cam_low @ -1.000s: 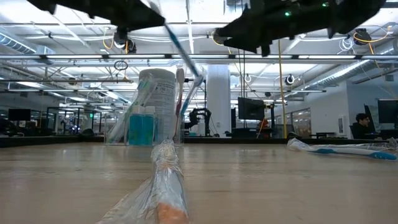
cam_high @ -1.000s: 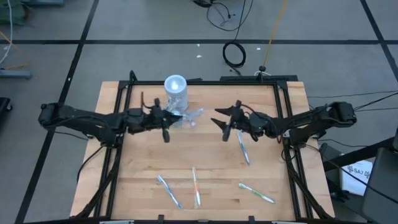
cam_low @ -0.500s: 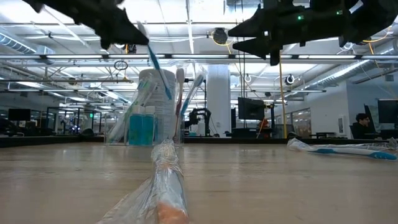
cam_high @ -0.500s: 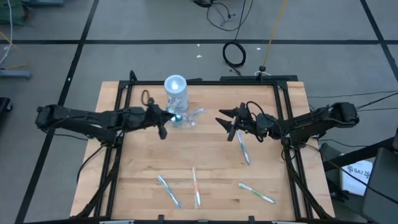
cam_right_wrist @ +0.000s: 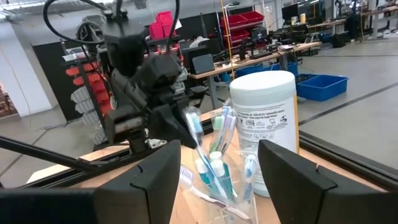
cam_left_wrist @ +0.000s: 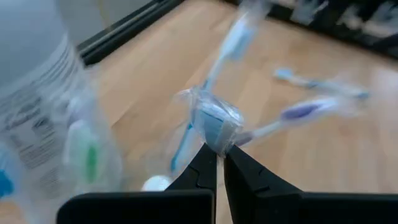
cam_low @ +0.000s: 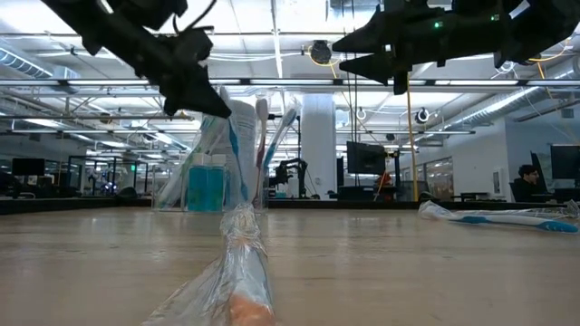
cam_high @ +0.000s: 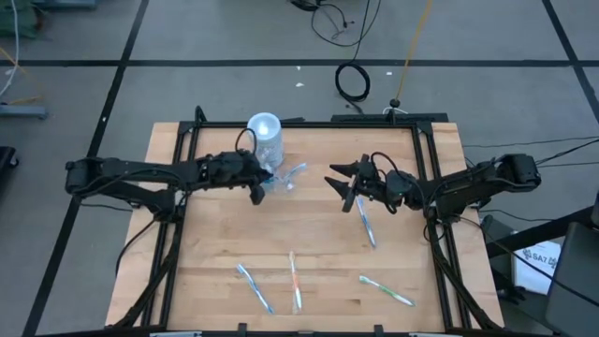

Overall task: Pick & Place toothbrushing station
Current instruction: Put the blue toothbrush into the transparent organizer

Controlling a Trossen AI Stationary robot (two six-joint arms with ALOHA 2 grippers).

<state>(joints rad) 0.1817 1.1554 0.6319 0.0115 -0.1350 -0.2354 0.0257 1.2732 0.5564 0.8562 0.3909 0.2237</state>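
- Standing near the far edge of the pale wooden table (cam_high: 215, 243), left of its middle, the toothbrushing station (cam_high: 266, 150) is a tall white plastic cylinder with a printed label and a pale round top, joined to a low clear tray part (cam_right_wrist: 217, 180) that holds upright toothbrushes and small teal tubes.
- The left gripper (cam_high: 255, 186) sits just beside the station's near side, its dark fingers (cam_left_wrist: 205, 171) pinched narrow on a plastic-wrapped toothbrush (cam_left_wrist: 214, 121) with a blue handle, tilted toward the tray.
- The right gripper (cam_high: 339, 181) hangs above the table's middle, well apart from the station, with its jaws spread wide and nothing between them.
- Four thin wrapped toothbrushes lie flat: one (cam_high: 365, 222) below the right gripper, and three near the front edge, a blue one (cam_high: 255, 286), an orange one (cam_high: 295, 279) and a green one (cam_high: 387, 290).
- A crinkled clear wrapper (cam_low: 237, 263) fills the foreground of the low view.
- A black metal frame (cam_high: 309, 123) runs around the table.
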